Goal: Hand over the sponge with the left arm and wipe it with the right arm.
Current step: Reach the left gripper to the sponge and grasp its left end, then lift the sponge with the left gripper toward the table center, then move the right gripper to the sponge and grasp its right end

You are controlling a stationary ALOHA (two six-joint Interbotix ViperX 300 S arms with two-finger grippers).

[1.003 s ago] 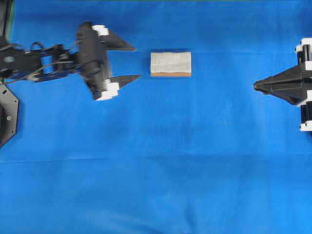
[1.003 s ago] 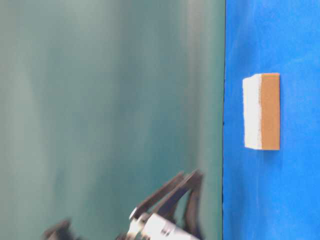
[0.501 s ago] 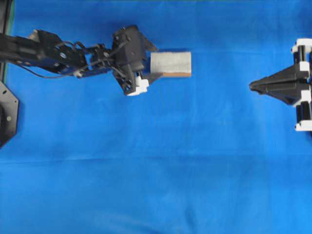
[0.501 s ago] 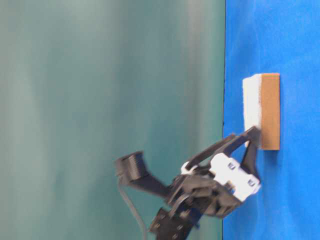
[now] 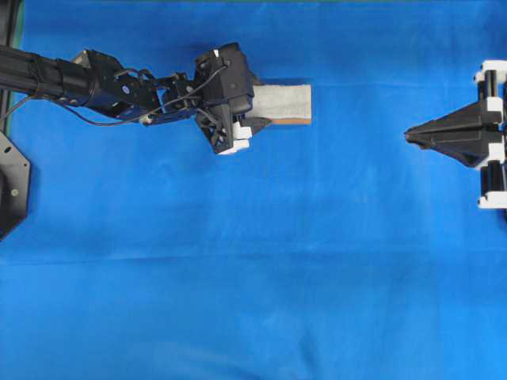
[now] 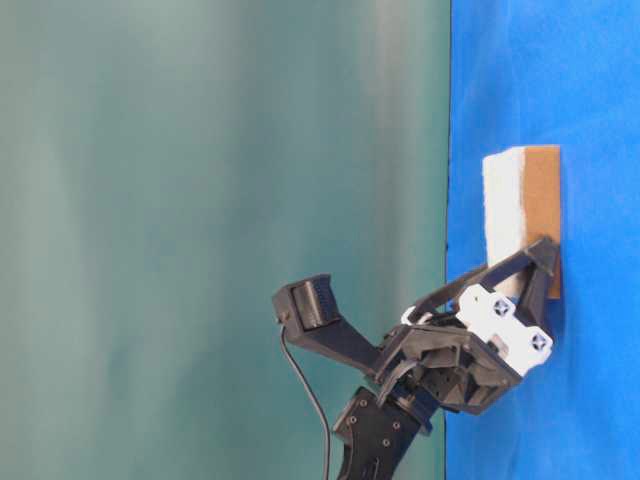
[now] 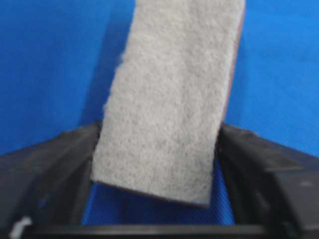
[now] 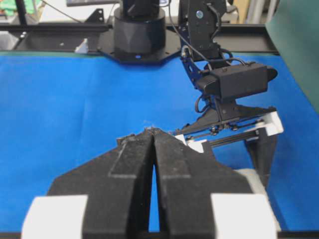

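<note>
The sponge [image 5: 283,101] lies on the blue cloth [image 5: 238,277] with its grey-white fibrous side up and a thin tan layer beneath [image 6: 540,195]. My left gripper [image 5: 260,104] has its two black fingers pressed against the long sides of the sponge's near end; the wrist view shows the sponge [image 7: 174,94] filling the gap between them [image 7: 158,130]. At the far right my right gripper [image 5: 408,136] is shut with nothing in it, its tips [image 8: 152,130] pointing toward the left arm [image 8: 234,84] across the cloth.
The blue cloth covers the whole table. A black arm base [image 5: 9,186] sits at the left edge, and more bases and a rail [image 8: 139,30] stand behind the cloth. A green backdrop [image 6: 200,200] borders the table.
The left arm swept right to the sponge, lowered, and its fingers closed from wide open onto the sponge's sides. The right gripper stayed put, still shut.
</note>
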